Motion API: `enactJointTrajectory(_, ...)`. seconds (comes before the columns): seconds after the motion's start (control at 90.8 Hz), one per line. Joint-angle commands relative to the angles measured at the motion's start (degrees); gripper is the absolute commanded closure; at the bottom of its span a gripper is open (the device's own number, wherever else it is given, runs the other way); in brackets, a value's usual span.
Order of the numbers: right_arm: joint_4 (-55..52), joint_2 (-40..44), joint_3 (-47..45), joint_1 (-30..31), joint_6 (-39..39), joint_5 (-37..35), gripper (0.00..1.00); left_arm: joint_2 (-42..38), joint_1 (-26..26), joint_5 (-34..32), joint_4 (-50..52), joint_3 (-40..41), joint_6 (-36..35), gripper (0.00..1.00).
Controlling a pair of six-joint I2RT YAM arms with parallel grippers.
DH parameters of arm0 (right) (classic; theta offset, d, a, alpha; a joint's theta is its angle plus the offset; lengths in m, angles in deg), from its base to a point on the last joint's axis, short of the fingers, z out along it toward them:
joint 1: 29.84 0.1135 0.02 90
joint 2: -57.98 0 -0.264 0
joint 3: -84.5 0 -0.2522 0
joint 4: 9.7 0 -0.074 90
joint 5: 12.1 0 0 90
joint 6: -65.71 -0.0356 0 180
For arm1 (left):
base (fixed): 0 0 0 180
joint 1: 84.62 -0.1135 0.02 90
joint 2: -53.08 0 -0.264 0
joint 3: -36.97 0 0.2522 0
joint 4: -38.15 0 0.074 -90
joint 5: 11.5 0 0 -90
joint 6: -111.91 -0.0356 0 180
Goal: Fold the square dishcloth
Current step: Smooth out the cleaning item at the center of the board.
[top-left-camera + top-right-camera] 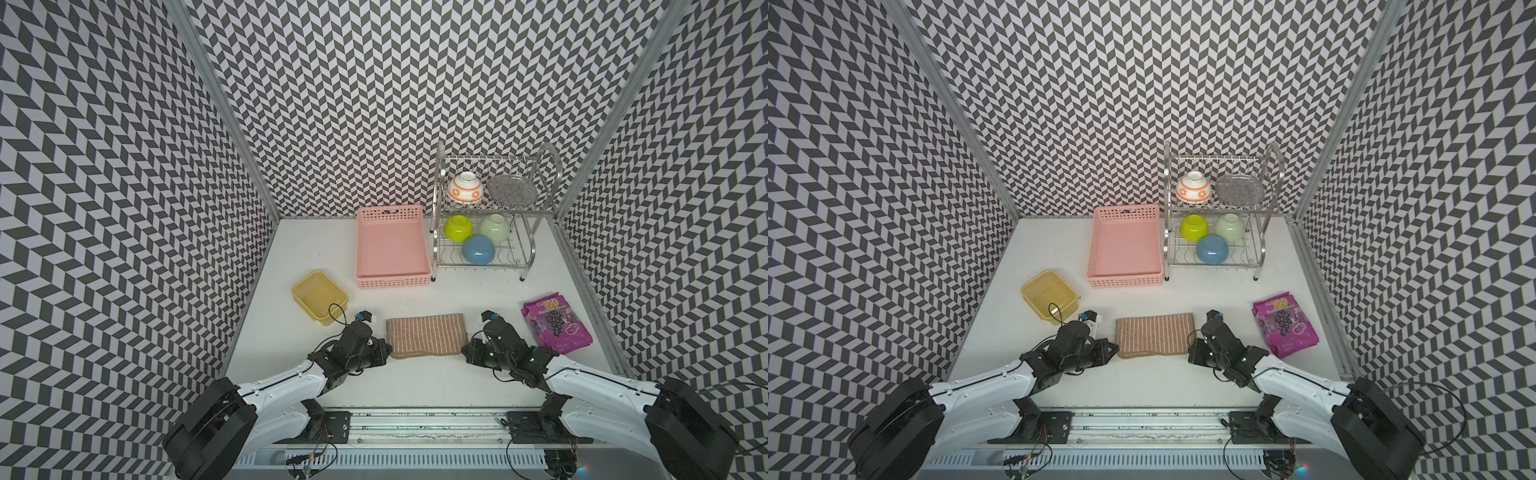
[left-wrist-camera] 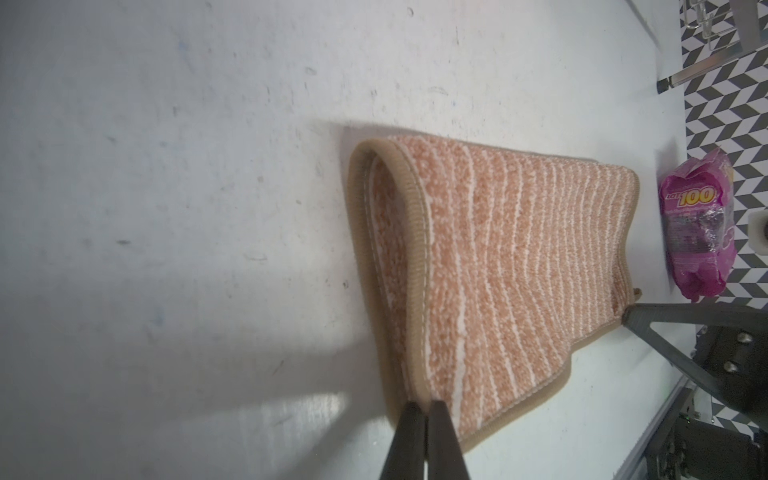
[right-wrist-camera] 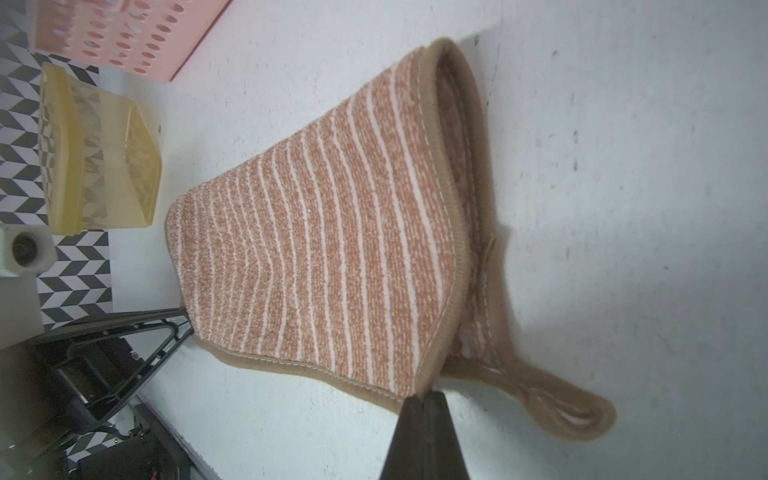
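Left pincer [image 2: 424, 409] and right pincer [image 3: 422, 401] each pinch a near corner of the folded cloth [image 1: 424, 334]. A bite on one layer only could reopen the fold on lifting.

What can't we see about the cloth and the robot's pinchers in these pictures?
- The dishcloth: its lower layer is mostly covered by the folded-over top layer in both top views.
- Pinched corners: hidden between the shut fingers of the left gripper and the right gripper in the wrist views. How many layers each holds is unclear.
- Purple bag: the print beyond "100" is too small to read.
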State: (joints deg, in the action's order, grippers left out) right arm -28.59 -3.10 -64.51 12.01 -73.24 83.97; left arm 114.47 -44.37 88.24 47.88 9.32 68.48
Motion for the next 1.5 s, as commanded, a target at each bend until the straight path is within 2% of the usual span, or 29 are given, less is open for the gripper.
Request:
enactJointTrajectory(0.0,0.42,1.79,1.04,0.25,1.17,-2.16,1.0,-1.42,-0.02,-0.56,2.1,-2.02,-1.25,0.94)
enactJointTrajectory(0.297,-4.39,4.23,4.34,0.17,2.19,-7.73,1.0,-2.11,-0.02,0.08,2.77,-2.97,-1.48,0.98)
enactJointTrajectory(0.804,-2.06,-1.71,6.09,-0.71,4.85,-11.52,1.0,0.35,0.34,2.07,-0.5,-1.63,-1.65,0.98)
enactJointTrajectory(1.046,-0.16,-3.97,6.33,-0.71,5.35,-11.68,1.0,2.48,0.78,2.4,-1.86,-1.36,-1.74,0.96)
enactJointTrajectory(1.19,0.25,-4.9,6.36,-0.71,5.58,-12.04,1.0,3.12,0.88,2.35,-2.37,-0.88,-1.74,0.9)
enactJointTrajectory(1.487,1.21,-6.64,6.23,-0.71,5.85,-12.01,1.0,5.44,0.98,2.05,-2.13,-0.86,-2.3,0.85)
